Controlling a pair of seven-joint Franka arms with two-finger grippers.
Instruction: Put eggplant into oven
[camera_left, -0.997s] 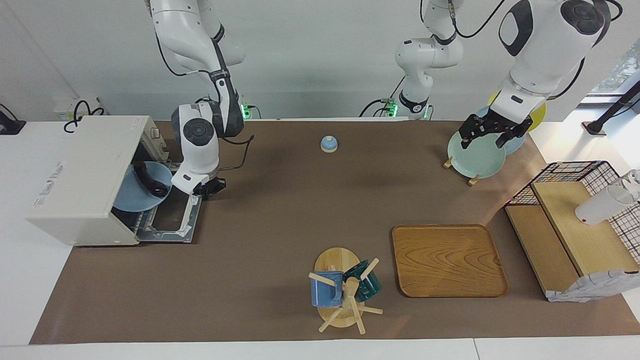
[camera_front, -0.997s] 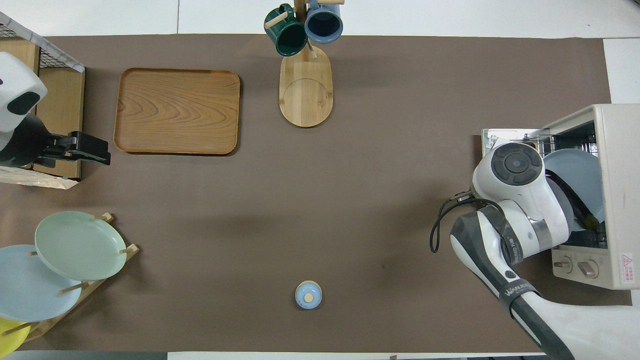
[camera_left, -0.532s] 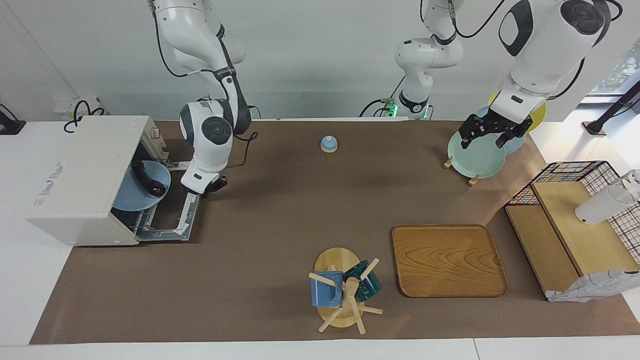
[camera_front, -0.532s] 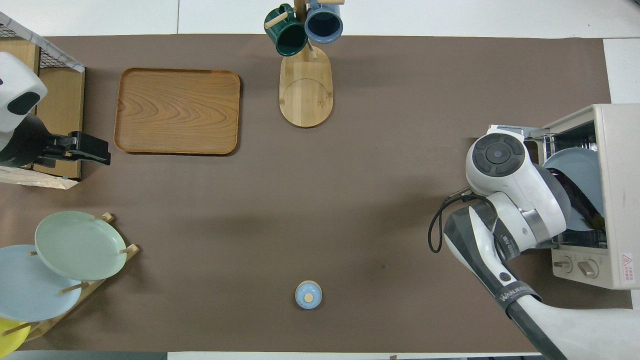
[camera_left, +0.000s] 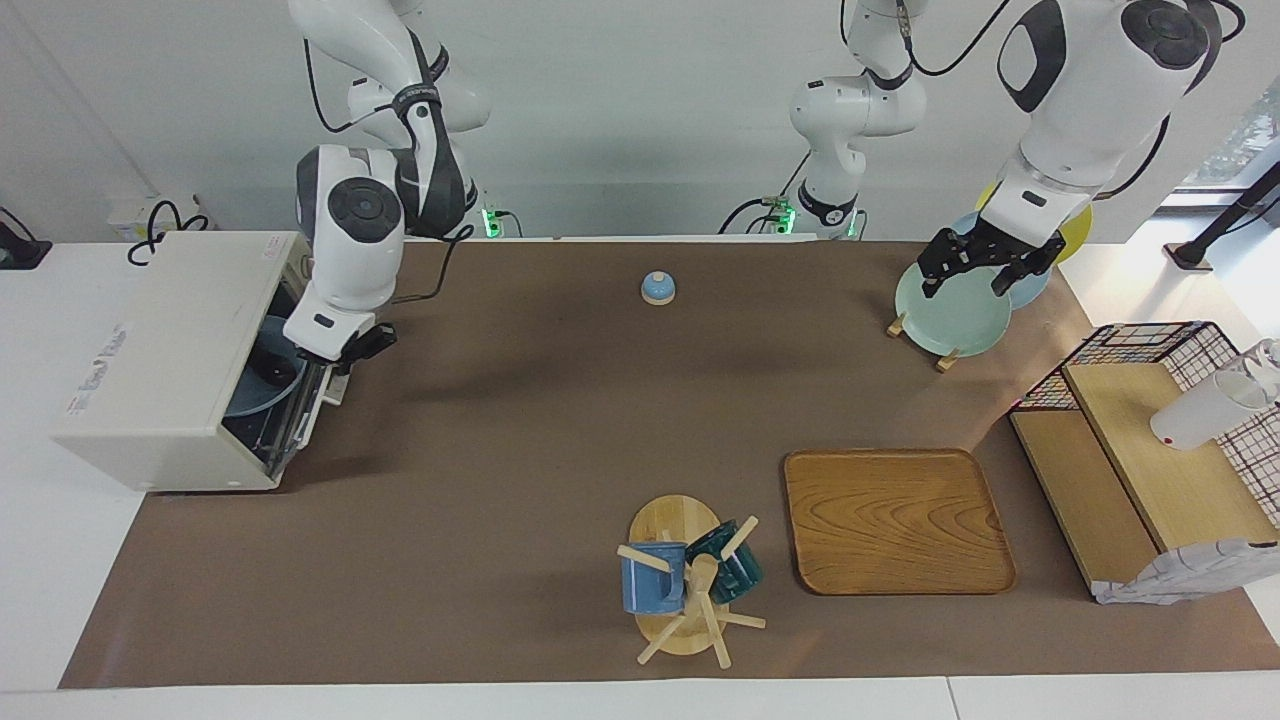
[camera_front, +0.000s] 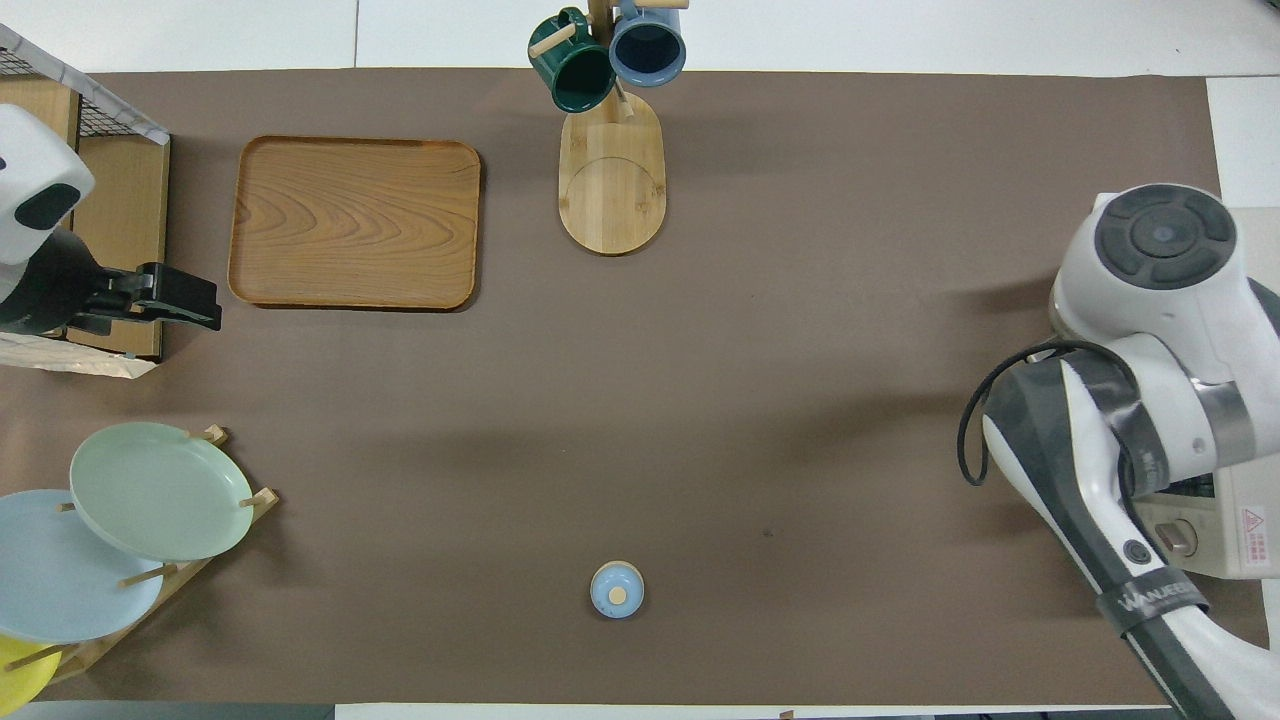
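Observation:
The off-white oven (camera_left: 165, 355) stands at the right arm's end of the table, and only its knob corner (camera_front: 1215, 530) shows from overhead. Its drop-down door (camera_left: 303, 405) stands nearly upright, a narrow gap still open. Through the gap I see a blue plate (camera_left: 255, 390) inside, with a dark bit of the eggplant (camera_left: 268, 371) on it; the rest is hidden. My right gripper (camera_left: 362, 345) is shut and rests against the door's top edge. My left gripper (camera_left: 983, 264) hangs open and holds nothing near the wire-and-wood shelf, waiting.
A small blue bell (camera_left: 658, 288) sits near the robots. A mug stand (camera_left: 688, 585) and a wooden tray (camera_left: 897, 520) lie farther out. The plate rack (camera_left: 950, 315) and a wire-and-wood shelf (camera_left: 1150, 450) with a white cup (camera_left: 1200, 412) stand at the left arm's end.
My right arm has swung up and toward the oven, and the door has risen from lying flat to almost shut, covering most of the plate and eggplant. The left arm stayed still.

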